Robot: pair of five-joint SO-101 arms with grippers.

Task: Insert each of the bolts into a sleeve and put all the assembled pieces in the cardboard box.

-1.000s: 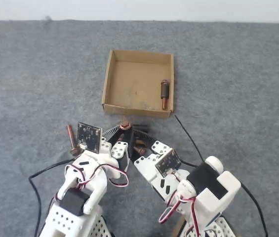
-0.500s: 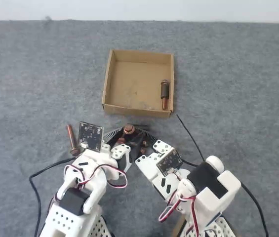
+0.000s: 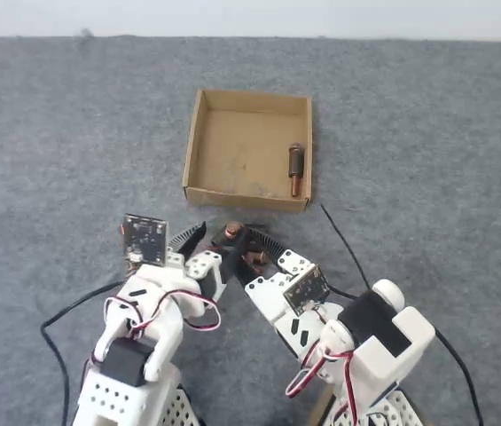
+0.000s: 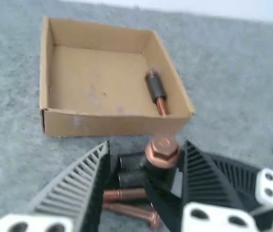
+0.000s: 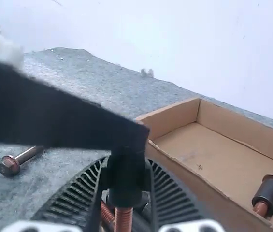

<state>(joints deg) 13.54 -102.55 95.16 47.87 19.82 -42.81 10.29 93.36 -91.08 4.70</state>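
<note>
We are seeing the right jaws closed on a bolt (image 3: 230,232) that is standing upright, head up. A black sleeve (image 5: 125,179) is sitting round its shank, with copper showing below. We are judging this an assembled piece, though the jaws are hiding part of the fit. The left jaws are standing open just left of it, and we are not making out anything in their grip.

The relation that is counting here is that the cardboard box (image 3: 246,197) is lying straight to the far side of the held bolt and near it. Its near wall is standing between the bolt and the box floor. The bolt's long axis is running up and down, and the box is opening upward. We are therefore expecting the coming move to need a lift over that wall and a short carry away from the arms. The right arm (image 3: 365,328) is the nearer one, being the holder, and the left arm (image 3: 144,319) is sitting off to the left.

Inside the box a finished piece (image 3: 295,169) is lying by the right wall, its long axis running near to far. Between the open left jaws, spare sleeves (image 4: 131,179) and copper bolts (image 4: 119,195) are lying on the grey counter (image 3: 427,133), and we cannot tell whether any are joined. A loose bolt (image 5: 18,159) is lying farther left.

We are finding no legible writing, label or brand on the box or the parts.
</note>
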